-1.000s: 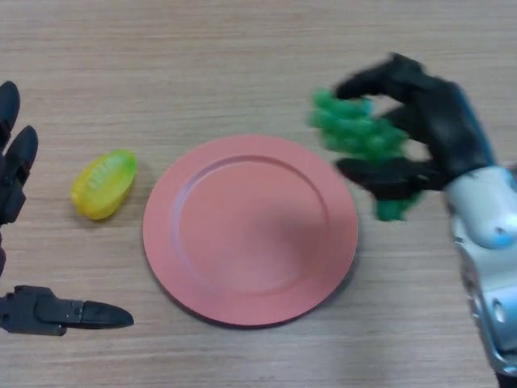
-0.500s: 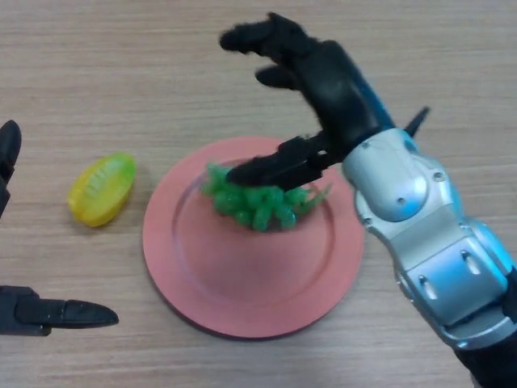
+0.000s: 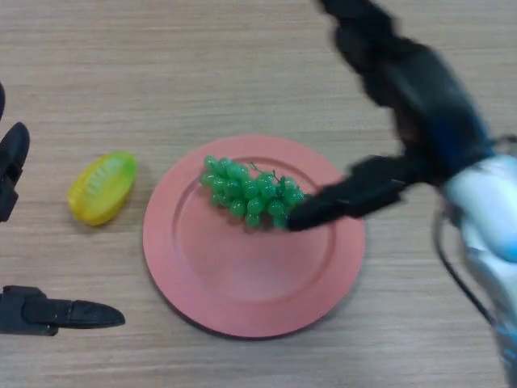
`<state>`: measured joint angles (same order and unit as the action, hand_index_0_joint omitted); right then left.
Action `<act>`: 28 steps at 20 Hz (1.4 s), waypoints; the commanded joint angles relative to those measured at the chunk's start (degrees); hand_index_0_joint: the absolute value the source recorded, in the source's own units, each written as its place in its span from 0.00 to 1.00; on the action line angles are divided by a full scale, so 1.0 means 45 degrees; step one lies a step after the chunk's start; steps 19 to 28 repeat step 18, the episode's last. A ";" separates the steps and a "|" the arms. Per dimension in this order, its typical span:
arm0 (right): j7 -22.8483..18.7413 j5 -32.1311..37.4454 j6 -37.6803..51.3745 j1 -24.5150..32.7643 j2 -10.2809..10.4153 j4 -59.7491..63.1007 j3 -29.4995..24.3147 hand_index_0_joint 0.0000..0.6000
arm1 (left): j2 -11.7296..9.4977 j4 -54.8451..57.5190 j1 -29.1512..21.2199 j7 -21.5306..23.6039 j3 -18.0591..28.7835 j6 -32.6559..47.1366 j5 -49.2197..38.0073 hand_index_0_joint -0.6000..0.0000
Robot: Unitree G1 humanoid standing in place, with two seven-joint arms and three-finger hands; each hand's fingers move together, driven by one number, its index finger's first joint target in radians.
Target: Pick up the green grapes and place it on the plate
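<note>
Right hand (image 3: 404, 121) hung spread wide over the plate's (image 3: 186, 267) right side, gripping nothing, thumb tip just beside the grapes (image 3: 250, 192); grapes lay free on the plate's upper middle, so the placing looked done; left hand (image 3: 36, 311) idled at the left edge, fingers straight.

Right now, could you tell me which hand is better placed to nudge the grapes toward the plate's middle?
Right hand: open, its thumb tip beside the grapes on the plate. The left hand sits at the table's left edge.
</note>
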<state>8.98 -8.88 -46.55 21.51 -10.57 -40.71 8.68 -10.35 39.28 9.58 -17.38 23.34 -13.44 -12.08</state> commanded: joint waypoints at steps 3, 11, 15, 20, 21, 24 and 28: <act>0.0137 0.1774 0.3012 -0.2095 -0.0377 -0.2018 -0.2027 0.00 | -0.0651 0.0569 -0.0542 0.0191 -0.0056 0.1332 0.0190 1.00; -0.0767 0.3109 0.4323 -0.4091 -0.0614 -0.2915 -0.2526 0.00 | -0.1094 0.0578 -0.1288 0.0467 -0.0576 0.0799 0.0008 1.00; -0.0792 0.3032 0.3990 -0.4107 -0.0698 -0.3187 -0.2548 0.00 | -0.1190 0.0646 -0.1419 0.0621 -0.0609 0.0505 -0.0041 1.00; -0.0694 0.2857 0.3991 -0.3988 -0.0687 -0.3198 -0.2412 0.00 | -0.1303 0.0782 -0.1534 0.0590 -0.0378 0.0346 -0.0104 1.00; -0.0694 0.2857 0.3991 -0.3988 -0.0687 -0.3198 -0.2412 0.00 | -0.1303 0.0782 -0.1534 0.0590 -0.0378 0.0346 -0.0104 1.00; -0.0694 0.2857 0.3991 -0.3988 -0.0687 -0.3198 -0.2412 0.00 | -0.1303 0.0782 -0.1534 0.0590 -0.0378 0.0346 -0.0104 1.00; -0.0694 0.2857 0.3991 -0.3988 -0.0687 -0.3198 -0.2412 0.00 | -0.1303 0.0782 -0.1534 0.0590 -0.0378 0.0346 -0.0104 1.00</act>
